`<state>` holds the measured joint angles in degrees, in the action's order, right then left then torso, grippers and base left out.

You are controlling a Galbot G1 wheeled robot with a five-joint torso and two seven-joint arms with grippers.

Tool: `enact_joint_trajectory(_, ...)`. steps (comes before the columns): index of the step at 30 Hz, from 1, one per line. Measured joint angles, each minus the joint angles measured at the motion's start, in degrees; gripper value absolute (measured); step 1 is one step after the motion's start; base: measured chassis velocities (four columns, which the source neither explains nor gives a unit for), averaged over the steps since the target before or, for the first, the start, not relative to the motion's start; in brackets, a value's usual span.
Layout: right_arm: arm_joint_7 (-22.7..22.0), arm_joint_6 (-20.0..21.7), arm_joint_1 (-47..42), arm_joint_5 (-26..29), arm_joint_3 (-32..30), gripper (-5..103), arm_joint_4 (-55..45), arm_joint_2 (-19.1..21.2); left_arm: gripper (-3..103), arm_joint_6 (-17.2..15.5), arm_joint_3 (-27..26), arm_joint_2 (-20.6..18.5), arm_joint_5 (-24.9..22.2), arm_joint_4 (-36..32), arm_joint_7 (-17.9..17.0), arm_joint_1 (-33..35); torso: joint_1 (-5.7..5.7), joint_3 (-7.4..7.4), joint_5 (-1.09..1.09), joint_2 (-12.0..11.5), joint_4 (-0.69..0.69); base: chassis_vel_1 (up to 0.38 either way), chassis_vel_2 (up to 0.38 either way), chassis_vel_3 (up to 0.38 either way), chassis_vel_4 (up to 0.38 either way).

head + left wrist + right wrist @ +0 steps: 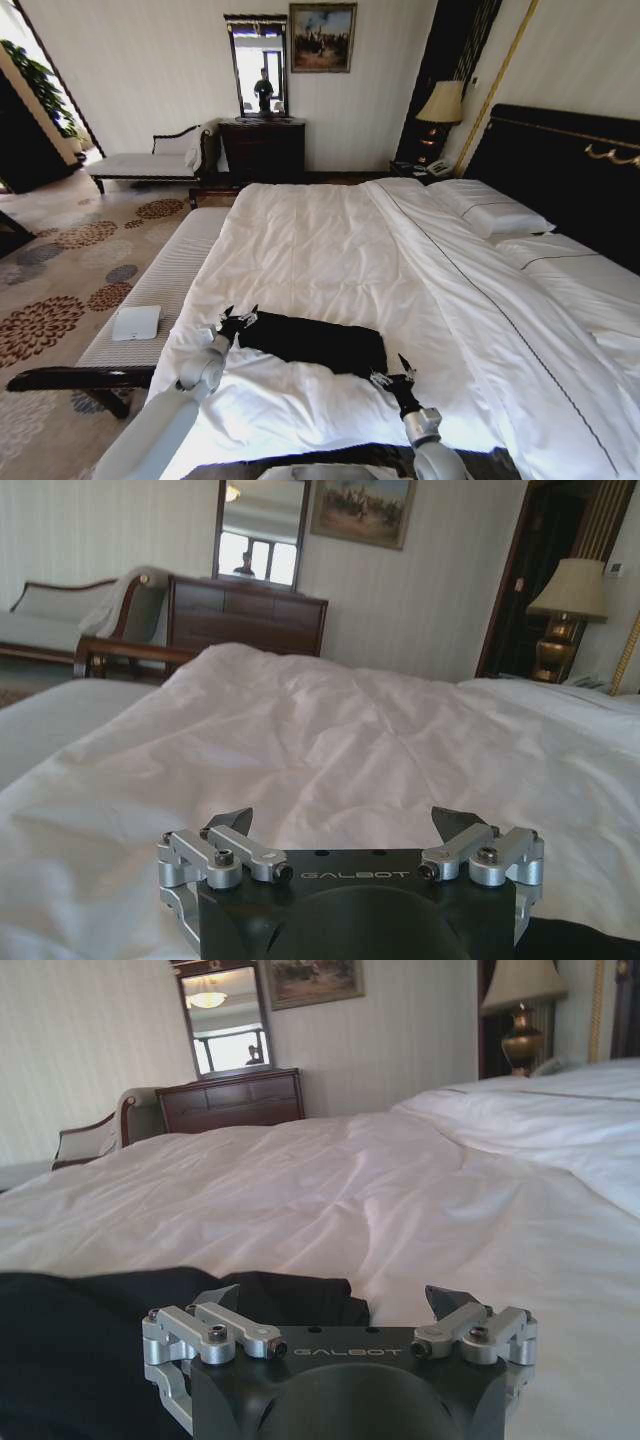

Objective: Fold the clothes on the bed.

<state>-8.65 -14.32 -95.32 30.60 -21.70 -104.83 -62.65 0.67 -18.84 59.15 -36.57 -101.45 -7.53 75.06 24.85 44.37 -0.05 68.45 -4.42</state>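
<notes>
The left end effector [239,318] hovers with its fingers spread at the near-left end of the black T-shirt [315,343], just above or touching the cloth; contact is hard to judge. The right end effector [395,371], fingers likewise spread and holding nothing, sits at the shirt's near-right corner. Between them the shirt lies as a dark, already narrowed band on the white duvet [330,250], near the foot edge of the bed [560,150]. Its long axis runs roughly from one end effector to the other, slanting slightly toward the robot on the right. Each arm is about equally near its own end, so either could pinch it.
</notes>
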Motion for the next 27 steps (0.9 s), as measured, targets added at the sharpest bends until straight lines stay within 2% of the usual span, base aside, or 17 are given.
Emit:
enact_joint_trajectory(2, 1.05, 3.95, -0.28, 8.62, -1.73, 100, -2.5, 1.75, 100, 3.26, -3.81, 1.6, 4.97, -3.98, 2.18, 7.38, 0.0, 0.0, 0.0, 0.0, 0.06, 0.0, 0.0, 0.0, 0.0)
enact_joint_trajectory(5, 2.61, 9.36, 0.88, 20.37, -3.78, 100, -4.1, 3.48, 100, 7.16, -7.28, 3.82, 8.33, -8.52, 3.62, 14.33, 0.0, 0.0, 0.02, 0.0, 0.01, 0.0, 0.0, 0.0, 0.0)
enact_joint_trajectory(6, 2.61, 9.36, 0.88, 20.37, -3.78, 100, -4.1, 3.48, 100, 7.16, -7.28, 3.82, 8.33, -8.52, 3.62, 14.33, 0.0, 0.0, 0.02, 0.0, 0.01, 0.0, 0.0, 0.0, 0.0)
enact_joint_trajectory(10, 3.86, 17.45, 3.19, 32.36, -6.67, 100, -4.58, 4.04, 100, 10.44, -11.28, 6.87, 11.47, -13.79, 4.47, 23.2, 0.0, 0.0, 0.02, 0.0, 0.03, 0.0, 0.0, 0.0, 0.0)
enact_joint_trajectory(11, 3.86, 17.45, 3.19, 32.36, -6.67, 100, -4.58, 4.04, 100, 10.44, -11.28, 6.87, 11.47, -13.79, 4.47, 23.2, 0.0, 0.0, 0.02, 0.0, 0.03, 0.0, 0.0, 0.0, 0.0)
enact_joint_trajectory(15, 7.4, 25.8, 4.75, 43.09, -10.51, 100, -3.04, 4.7, 100, 12.49, -14.12, 7.6, 11.6, -19.74, 4.51, 32.33, 0.0, 0.0, 0.03, 0.0, 0.03, 0.0, 0.0, 0.0, 0.0)
enact_joint_trajectory(16, 7.4, 25.8, 4.75, 43.09, -10.51, 100, -3.04, 4.7, 100, 12.49, -14.12, 7.6, 11.6, -19.74, 4.51, 32.33, 0.0, 0.0, 0.03, 0.0, 0.03, 0.0, 0.0, 0.0, 0.0)
enact_joint_trajectory(19, 11.93, 31.84, 5.35, 47.68, -12.76, 100, -0.86, 5.03, 100, 13.65, -14.99, 7.72, 12.37, -24.75, 4.51, 37.58, 0.0, -0.01, 0.02, 0.0, 0.0, 0.0, 0.0, 0.0, 0.0)
enact_joint_trajectory(22, 13.15, 34.19, 6.0, 49.37, -13.03, 100, 0.69, 5.05, 100, 14.23, -15.07, 8.68, 14.0, -28.69, 4.53, 40.71, 0.0, 0.0, 0.02, 0.0, 0.02, 0.0, 0.0, 0.0, 0.0)
enact_joint_trajectory(27, 15.31, 35.78, 6.14, 46.13, -10.99, 100, 2.77, 5.59, 100, 14.78, -14.88, 9.3, 16.46, -32.88, 4.58, 43.35, 0.0, 0.0, 0.02, 0.0, 0.02, 0.0, 0.0, 0.0, 0.0)
